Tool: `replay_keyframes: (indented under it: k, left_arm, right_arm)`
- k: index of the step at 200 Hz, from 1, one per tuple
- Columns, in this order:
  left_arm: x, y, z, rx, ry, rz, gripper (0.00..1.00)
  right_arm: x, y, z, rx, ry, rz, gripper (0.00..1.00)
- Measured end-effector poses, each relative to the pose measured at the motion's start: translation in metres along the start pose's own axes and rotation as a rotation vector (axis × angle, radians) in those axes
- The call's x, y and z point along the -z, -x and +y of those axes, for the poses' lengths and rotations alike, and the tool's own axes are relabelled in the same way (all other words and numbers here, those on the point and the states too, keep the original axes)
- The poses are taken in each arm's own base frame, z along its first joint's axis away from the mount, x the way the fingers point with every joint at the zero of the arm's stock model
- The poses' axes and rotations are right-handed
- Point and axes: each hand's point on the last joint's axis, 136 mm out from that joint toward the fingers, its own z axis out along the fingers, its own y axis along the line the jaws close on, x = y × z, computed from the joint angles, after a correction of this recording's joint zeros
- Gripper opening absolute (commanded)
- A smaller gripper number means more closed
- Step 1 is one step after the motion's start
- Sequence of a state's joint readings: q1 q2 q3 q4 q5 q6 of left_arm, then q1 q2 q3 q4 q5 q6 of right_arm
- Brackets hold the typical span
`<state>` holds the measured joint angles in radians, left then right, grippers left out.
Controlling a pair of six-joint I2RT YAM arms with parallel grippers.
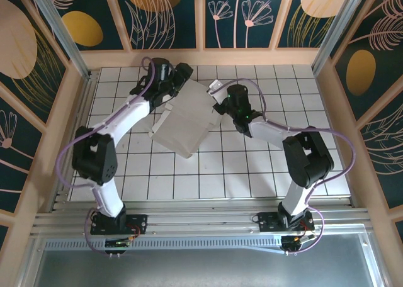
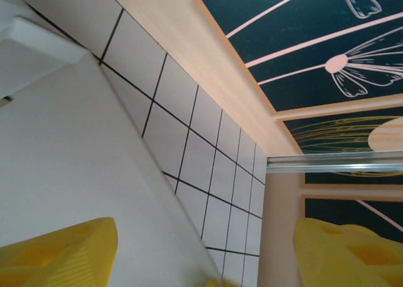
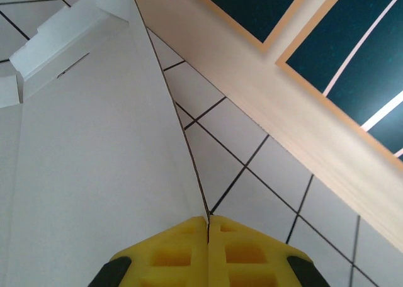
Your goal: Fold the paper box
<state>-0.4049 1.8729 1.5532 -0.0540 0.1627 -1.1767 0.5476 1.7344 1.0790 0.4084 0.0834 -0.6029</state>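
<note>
The paper box (image 1: 186, 120) is a white cardboard sheet, partly raised off the tiles in the middle of the floor. My right gripper (image 1: 218, 108) is at its right edge. In the right wrist view the yellow fingers (image 3: 182, 249) are shut on the thin edge of the paper box (image 3: 94, 174), and a tabbed flap (image 3: 63, 35) sticks up at its far end. My left gripper (image 1: 181, 77) is at the box's far left corner. In the left wrist view it (image 2: 208, 255) stands open, with a panel of the paper box (image 2: 63, 161) lying next to the left finger (image 2: 63, 252).
The floor is white tiles with dark grout (image 1: 252, 167). A wooden wall with dark painted panels (image 1: 208, 54) runs close behind both grippers. An aluminium post (image 2: 334, 165) stands at the back corner. Open tiles lie in front of the box.
</note>
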Motion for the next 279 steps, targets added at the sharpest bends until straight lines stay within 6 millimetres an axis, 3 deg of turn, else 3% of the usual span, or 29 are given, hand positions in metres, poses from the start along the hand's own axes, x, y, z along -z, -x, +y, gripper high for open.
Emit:
replay_keyframes:
  k: [23,45,112,149,163,180,196,209,226,245,267,279]
  left_arm:
    - [-0.030,-0.006,0.022,0.050,0.036,0.050,0.69]
    - [-0.044,-0.015,0.041,0.099,0.067,0.095,0.60]
    - [-0.046,-0.015,0.026,0.149,-0.020,0.119,0.16]
    - [-0.046,-0.015,0.021,0.136,-0.069,0.133,0.03]
    - [-0.046,-0.015,0.019,0.116,-0.084,0.139,0.00]
    - [-0.046,-0.016,0.019,0.091,-0.094,0.147,0.00]
    - [-0.046,-0.018,0.024,0.068,-0.097,0.151,0.00]
    - [-0.047,-0.021,0.033,0.052,-0.100,0.163,0.00]
    - [-0.048,-0.028,0.044,0.034,-0.113,0.183,0.00]
    - [-0.048,-0.034,0.051,0.018,-0.143,0.200,0.00]
    - [-0.046,-0.036,0.050,-0.005,-0.174,0.206,0.00]
    - [-0.045,-0.037,0.049,-0.012,-0.183,0.206,0.00]
  right_arm:
    - [0.007,0.016,0.002,0.068,-0.028,-0.039,0.00]
    - [0.012,0.029,-0.001,0.108,-0.060,-0.072,0.00]
    - [0.017,0.025,0.013,0.192,-0.063,-0.062,0.02]
    - [0.017,0.022,0.020,0.190,-0.035,-0.061,0.07]
    - [0.018,0.022,0.023,0.185,-0.019,-0.061,0.15]
    - [0.020,0.022,0.025,0.165,0.003,-0.057,0.40]
    - [0.021,0.029,0.026,0.105,0.037,-0.053,0.57]
    - [0.023,0.042,0.024,0.026,0.095,-0.063,0.62]
    - [0.030,0.071,0.008,-0.145,0.207,-0.116,0.65]
    - [0.043,0.096,-0.036,-0.403,0.308,-0.200,0.65]
    - [0.046,0.099,-0.086,-0.676,0.386,-0.228,0.63]
    - [0.034,0.095,-0.094,-0.783,0.440,-0.204,0.63]
